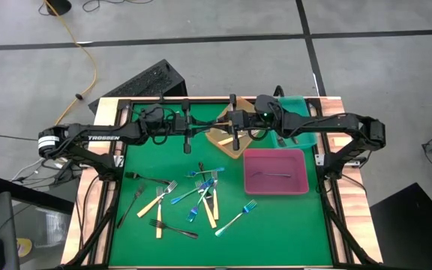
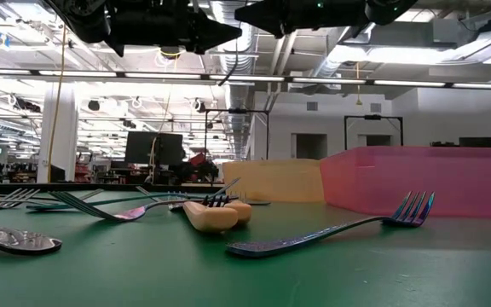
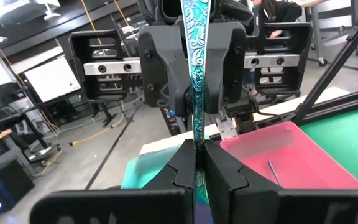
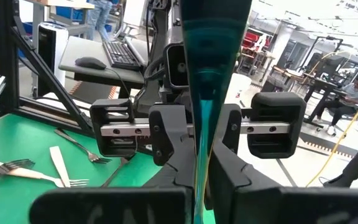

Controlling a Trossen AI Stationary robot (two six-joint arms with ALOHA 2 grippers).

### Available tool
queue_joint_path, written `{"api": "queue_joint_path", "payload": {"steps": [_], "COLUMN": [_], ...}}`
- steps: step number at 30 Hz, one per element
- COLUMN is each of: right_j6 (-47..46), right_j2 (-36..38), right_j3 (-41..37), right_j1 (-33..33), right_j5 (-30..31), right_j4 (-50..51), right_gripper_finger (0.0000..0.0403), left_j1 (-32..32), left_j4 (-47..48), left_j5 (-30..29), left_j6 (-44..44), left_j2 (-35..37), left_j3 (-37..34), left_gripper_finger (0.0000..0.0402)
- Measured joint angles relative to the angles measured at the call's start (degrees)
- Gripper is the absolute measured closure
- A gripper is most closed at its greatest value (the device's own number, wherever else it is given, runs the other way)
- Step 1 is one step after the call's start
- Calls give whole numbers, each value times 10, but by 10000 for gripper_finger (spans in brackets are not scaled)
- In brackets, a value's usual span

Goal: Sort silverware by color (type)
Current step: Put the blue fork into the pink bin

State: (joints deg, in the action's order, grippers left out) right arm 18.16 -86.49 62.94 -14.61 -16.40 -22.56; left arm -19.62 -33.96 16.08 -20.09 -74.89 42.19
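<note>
A shiny blue-teal fork [image 3: 197, 74] is held in the air above the table's far middle, between my two grippers, which face each other. My left gripper [image 1: 205, 127] [image 3: 196, 146] comes from the left and is shut on it. My right gripper [image 1: 231, 124] [image 4: 199, 149] comes from the right and is shut on the same fork [image 4: 210, 56]. More silverware [image 1: 193, 199] lies loose on the green mat: cream-handled, blue-teal and black forks. One fork [image 1: 270, 175] lies in the pink tray [image 1: 276, 187]. My left gripper pinches the fork's patterned handle [image 3: 197, 134] between its two fingers, level from the table's left. The fingers lie across the fork, which is clear of the table. My right gripper pinches the same handle [image 3: 197, 93] between its two fingers [image 3: 163, 68], level from the table's right. Its fingers also lie across the fork.
A cream-orange tray [image 1: 227, 141] and a teal tray [image 1: 295, 112] stand at the far edge under the arms, with the pink tray nearer on the right. A blue-teal fork [image 2: 331, 230] lies close to the low camera. A keyboard [image 1: 145, 81] sits beyond the table.
</note>
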Motion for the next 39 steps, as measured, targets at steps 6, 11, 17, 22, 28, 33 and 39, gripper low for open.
{"api": "queue_joint_path", "payload": {"steps": [6, 11, 17, 22, 28, 33, 39], "right_j6": [-4, -21, -64, -94, -113, -131, -157], "right_j2": [0, -1, 0, 12, 54, 79, 84], "right_j3": [0, 0, 0, 0, 42, 119, 177], "right_j1": [0, -2, -13, -21, -29, -30, -20], "right_j5": [5, 7, 9, 39, 77, 78, 80], "right_j4": [3, 13, 32, 109, 291, 476, 677], "right_gripper_finger": [362, 362, 362, 362, 362, 362, 362], "left_j1": [2, 1, 2, 2, 2, 2, 2], "left_j4": [4, 53, 170, 263, 373, 423, 453], "left_j5": [-39, -70, -102, -124, -171, -219, -230], "left_j6": [19, 25, 27, 9, -15, -21, -26], "left_j2": [0, 1, 2, 3, 3, 3, 3], "left_j3": [0, 11, 59, 91, 128, 157, 165], "left_gripper_finger": [392, 346, 292, 268, 268, 269, 269]}}
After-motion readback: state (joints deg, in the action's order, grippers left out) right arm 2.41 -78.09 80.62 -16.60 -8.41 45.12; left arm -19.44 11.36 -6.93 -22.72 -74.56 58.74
